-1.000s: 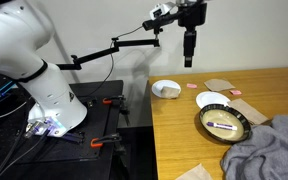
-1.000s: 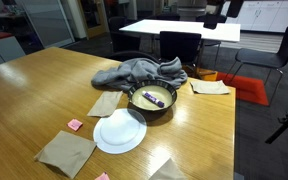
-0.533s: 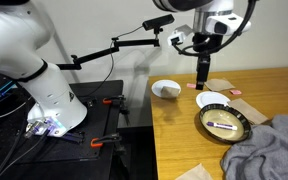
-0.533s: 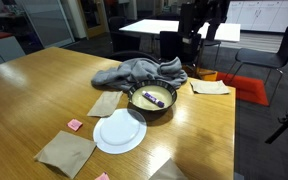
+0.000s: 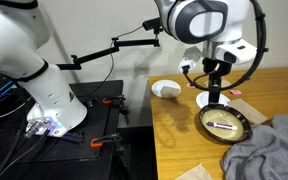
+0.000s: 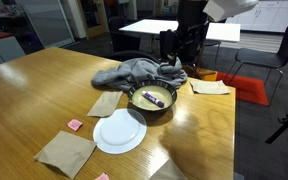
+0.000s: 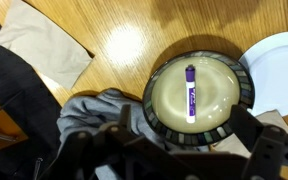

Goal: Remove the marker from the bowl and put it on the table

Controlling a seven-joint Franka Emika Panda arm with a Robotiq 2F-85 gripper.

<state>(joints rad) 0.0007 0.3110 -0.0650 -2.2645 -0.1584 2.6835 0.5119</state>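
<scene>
Carefully: marker waits in the bowl, and its rim is crowded

Seen from the wrist view, the grey cloth (image 7: 89, 120) touches the bowl (image 7: 198, 57) on its left side. I judge that a finger coming down there could catch the fabric and drag the bowl. The marker (image 7: 190, 92) lies flat near the middle of the cream inside. It is slim, so badly aligned fingers may push it aside or let it roll away. On the right, the white disc (image 7: 279, 60) lies just beside the rim, and a wide descent could knock it.

The gripper (image 5: 216, 97) hangs above the bowl, fingers spread apart and holding nothing.

As for containers, in an exterior view the small white bowl (image 5: 166, 89) at the left holds a tan, block-like object. To its right, the bowl holds only the marker, not yet on the table (image 5: 179, 140).
</scene>
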